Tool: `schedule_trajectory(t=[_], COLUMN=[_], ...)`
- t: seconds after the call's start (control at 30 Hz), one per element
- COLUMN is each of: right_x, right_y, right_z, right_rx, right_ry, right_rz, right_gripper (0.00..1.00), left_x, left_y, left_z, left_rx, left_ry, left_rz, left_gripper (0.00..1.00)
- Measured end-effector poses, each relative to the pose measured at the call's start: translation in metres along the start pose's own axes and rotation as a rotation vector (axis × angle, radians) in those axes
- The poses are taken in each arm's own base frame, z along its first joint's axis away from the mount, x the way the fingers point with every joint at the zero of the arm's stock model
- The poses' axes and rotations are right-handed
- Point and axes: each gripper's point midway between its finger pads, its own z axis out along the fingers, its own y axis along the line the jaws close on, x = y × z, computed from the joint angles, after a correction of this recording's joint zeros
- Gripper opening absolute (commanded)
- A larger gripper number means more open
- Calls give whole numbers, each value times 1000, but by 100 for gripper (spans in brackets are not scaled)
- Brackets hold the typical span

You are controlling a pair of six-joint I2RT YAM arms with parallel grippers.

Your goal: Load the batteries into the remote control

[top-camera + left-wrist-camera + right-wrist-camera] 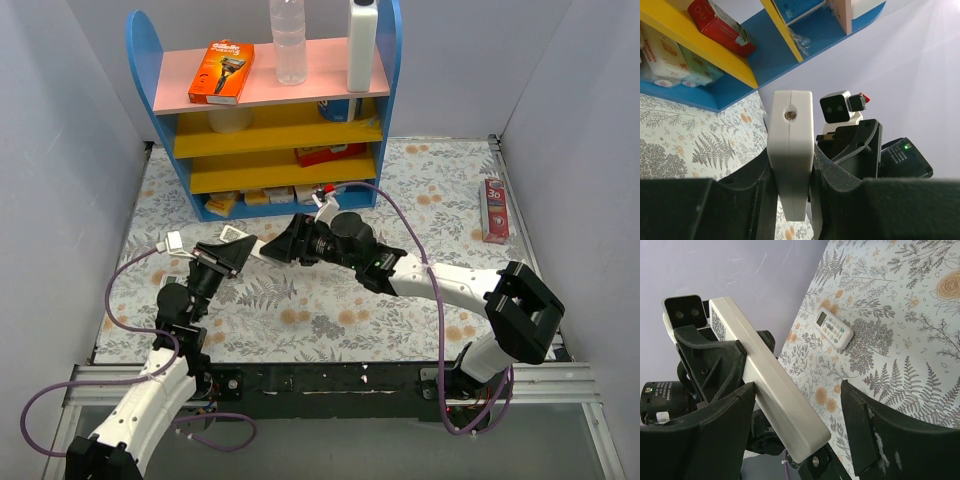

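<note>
**Remote held in mid-air between two grippers**

The left gripper pinches the white remote by its broad faces, clear of the floral table. The right gripper has its fingers spread, straddling the remote's free end. One finger lies just beside it and the other stands apart. A small buttoned device lies flat on the table.
</note>
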Motion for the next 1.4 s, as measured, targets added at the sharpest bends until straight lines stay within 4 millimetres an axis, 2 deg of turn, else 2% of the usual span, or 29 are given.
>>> schedule_trajectory(t=[0.2,0.33,0.5,0.67,0.87,1.07,1.2,1.23,1.4], right_x=[4,7,10,19,25,22,22,22,26], right_y=[-8,-9,-10,-22,-45,-75,-89,-92,-110], right_z=[-2,-3,-10,-12,-18,-16,-13,-12,-8], right_rx=[23,29,23,45,62,94,100,94,94], right_ry=[-6,-2,0,14,13,6,9,9,29], right_rz=[26,32,50,64,75,77,71,69,70], right_gripper=[64,50,50,49,49,49,38,31,14], left_x=[4,6,7,16,23,20,24,25,35], left_y=[6,8,7,20,40,63,79,83,107], left_z=[0,-1,-2,-5,-3,5,8,9,9], left_rx=[-9,-11,6,-10,-56,-126,-170,-180,-245], left_ry=[16,17,20,37,49,16,18,22,48], left_rz=[0,2,-8,-31,-47,-47,-49,-50,-43], left_gripper=[0,0,0,0,0,0,0,0,0])
